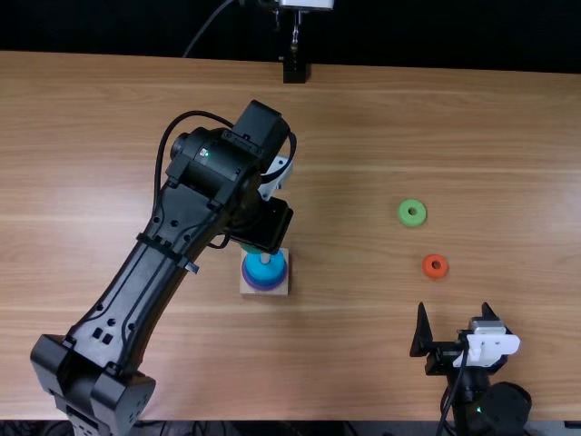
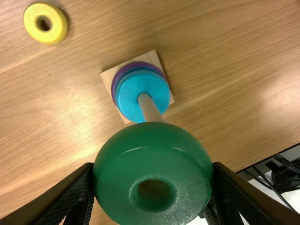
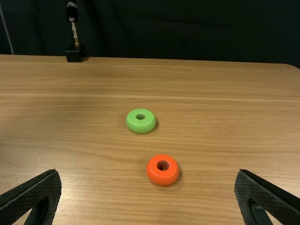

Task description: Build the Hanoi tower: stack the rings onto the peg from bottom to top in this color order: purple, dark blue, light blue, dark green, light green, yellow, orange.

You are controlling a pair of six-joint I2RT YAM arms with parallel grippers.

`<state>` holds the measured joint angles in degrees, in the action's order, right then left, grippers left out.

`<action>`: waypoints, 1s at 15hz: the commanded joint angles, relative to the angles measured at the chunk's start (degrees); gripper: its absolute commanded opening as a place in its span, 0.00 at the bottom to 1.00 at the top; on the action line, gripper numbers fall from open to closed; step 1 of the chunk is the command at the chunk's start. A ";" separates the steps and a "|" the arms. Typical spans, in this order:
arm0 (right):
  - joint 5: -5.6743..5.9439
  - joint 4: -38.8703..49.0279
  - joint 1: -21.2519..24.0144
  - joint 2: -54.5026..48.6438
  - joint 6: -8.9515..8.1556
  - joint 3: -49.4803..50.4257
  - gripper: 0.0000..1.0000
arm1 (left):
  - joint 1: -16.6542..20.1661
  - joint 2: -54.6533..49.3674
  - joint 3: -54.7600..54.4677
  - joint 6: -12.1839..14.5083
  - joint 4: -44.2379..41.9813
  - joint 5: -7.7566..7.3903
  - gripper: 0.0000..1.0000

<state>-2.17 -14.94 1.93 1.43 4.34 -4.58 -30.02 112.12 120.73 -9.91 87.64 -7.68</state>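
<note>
While the right tool stands spread, the left tool clamps the dark green ring.

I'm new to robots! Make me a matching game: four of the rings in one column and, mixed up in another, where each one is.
Rings
1. dark green ring
2. light blue ring
3. purple ring
4. yellow ring

Places
A. lowest on the peg, at the wooden base
B. loose on the table
C. gripped by the left arm's tool
D. uppermost of the rings already stacked

Pairs: 1-C, 2-D, 3-A, 4-B
</note>
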 commanded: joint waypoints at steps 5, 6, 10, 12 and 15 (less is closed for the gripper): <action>-0.78 -4.53 0.70 -1.43 -0.23 3.88 1.00 | -1.88 3.37 2.32 -0.42 -0.83 -0.12 0.04; -0.78 -4.53 0.70 -1.43 -0.33 3.88 1.00 | -2.06 3.37 2.32 -0.42 -0.83 -0.12 0.04; -0.88 -4.53 0.70 -1.43 -0.33 3.88 1.00 | -2.06 3.64 1.70 -0.21 -0.83 -0.12 0.43; -0.78 -4.53 0.70 -1.43 -0.33 3.88 1.00 | -1.88 3.64 1.53 -0.11 -0.62 -0.02 1.00; -0.78 -4.53 0.70 -1.43 -0.33 3.88 1.00 | -1.27 3.20 0.56 -0.11 0.01 -0.02 1.00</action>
<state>-2.17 -14.94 1.93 1.43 4.34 -4.58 -31.51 115.13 121.43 -9.89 87.48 -7.70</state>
